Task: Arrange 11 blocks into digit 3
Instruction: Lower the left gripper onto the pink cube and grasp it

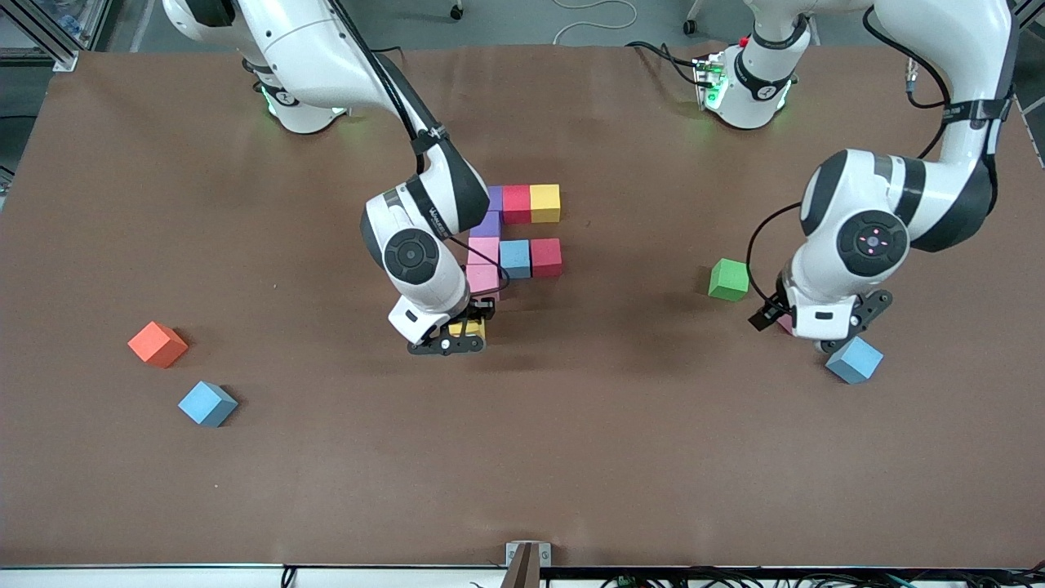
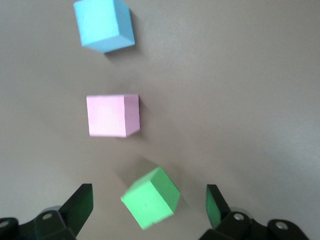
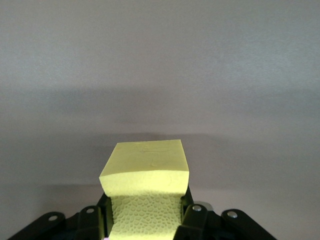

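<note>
Eight blocks touch in a partial figure: a purple (image 1: 494, 198), red (image 1: 517, 203) and yellow (image 1: 545, 202) bar, a purple (image 1: 487, 224) cube, then a pink (image 1: 483, 251), light blue (image 1: 515, 258) and red (image 1: 546, 257) bar, then a pink (image 1: 482, 279) cube. My right gripper (image 1: 465, 331) (image 3: 145, 210) is shut on a yellow block (image 1: 472, 328) (image 3: 145, 170), low beside that last pink cube. My left gripper (image 1: 796, 327) (image 2: 148, 205) is open and empty over a green block (image 1: 728, 279) (image 2: 150, 197) and a loose pink block (image 2: 112, 116), which it mostly hides in the front view.
A blue cube (image 1: 854, 359) (image 2: 104, 25) lies by the left gripper, nearer the front camera. An orange cube (image 1: 157, 344) and another blue cube (image 1: 207, 403) lie toward the right arm's end of the table.
</note>
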